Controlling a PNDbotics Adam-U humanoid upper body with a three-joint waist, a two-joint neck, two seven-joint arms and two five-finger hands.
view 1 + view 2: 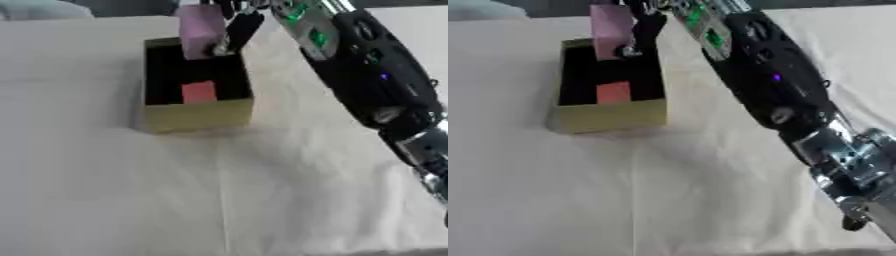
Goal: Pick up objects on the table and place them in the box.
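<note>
1. Box: open-topped, yellow-olive outer walls, dark interior; stands upright on the white cloth, toward the far left.
2. Red block: lies inside the box, against the near wall.
3. Pink-purple block: rectangular, upright, raised above the box's far edge, held from its right side.

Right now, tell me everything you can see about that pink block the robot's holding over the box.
The pink block is an oblong, matte, pale pink-purple piece, held roughly upright. The right hand pinches it, dark fingers along its right side. It hangs over the far end of the box, its lower end about level with the rim. Whether it touches the rim cannot be told.
</note>
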